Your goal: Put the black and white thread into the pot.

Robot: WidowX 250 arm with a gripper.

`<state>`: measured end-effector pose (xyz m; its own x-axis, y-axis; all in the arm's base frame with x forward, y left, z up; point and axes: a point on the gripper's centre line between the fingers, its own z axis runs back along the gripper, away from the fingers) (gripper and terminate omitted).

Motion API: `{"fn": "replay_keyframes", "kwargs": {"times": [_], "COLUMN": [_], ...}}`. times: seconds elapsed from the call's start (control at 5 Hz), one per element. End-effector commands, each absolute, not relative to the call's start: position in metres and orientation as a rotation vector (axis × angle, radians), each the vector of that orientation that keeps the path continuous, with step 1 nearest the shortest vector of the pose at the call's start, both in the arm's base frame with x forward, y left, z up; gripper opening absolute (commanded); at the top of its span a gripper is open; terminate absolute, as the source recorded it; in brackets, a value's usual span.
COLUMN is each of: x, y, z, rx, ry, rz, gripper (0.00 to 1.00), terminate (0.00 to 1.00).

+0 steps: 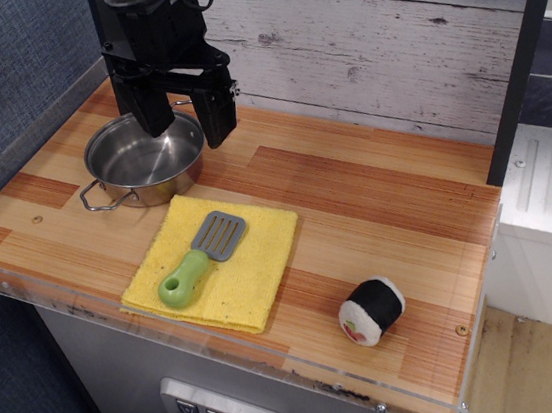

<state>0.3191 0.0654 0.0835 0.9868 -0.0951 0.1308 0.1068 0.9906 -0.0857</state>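
Observation:
The black and white thread [371, 310] is a small soft roll with a black band and white fuzzy ends. It lies on its side near the front right of the wooden counter, its red-green-orange face turned to the front. The pot [141, 160] is a shallow shiny steel pot with wire loop handles at the back left, and nothing shows inside it. My black gripper [185, 120] hangs open and empty over the pot's right rim, far from the roll.
A yellow cloth [262, 259] lies at the front middle with a green-handled grey spatula [202, 256] on it. A clear plastic lip runs along the counter's front edge [275, 363]. A plank wall [367, 44] stands behind and a dark post [519, 56] at the right.

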Motion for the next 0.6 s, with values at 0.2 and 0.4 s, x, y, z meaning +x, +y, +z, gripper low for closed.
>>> {"fn": "replay_keyframes", "kwargs": {"times": [0.2,0.4], "x": [0.301,0.272], "y": [0.024,-0.021], "z": [0.083,0.085], "rx": [-0.085,-0.067], "ry": [-0.129,-0.142], "rz": [-0.222,-0.353], "gripper": [1.00,1.00], "terminate": [0.00,0.00]}}
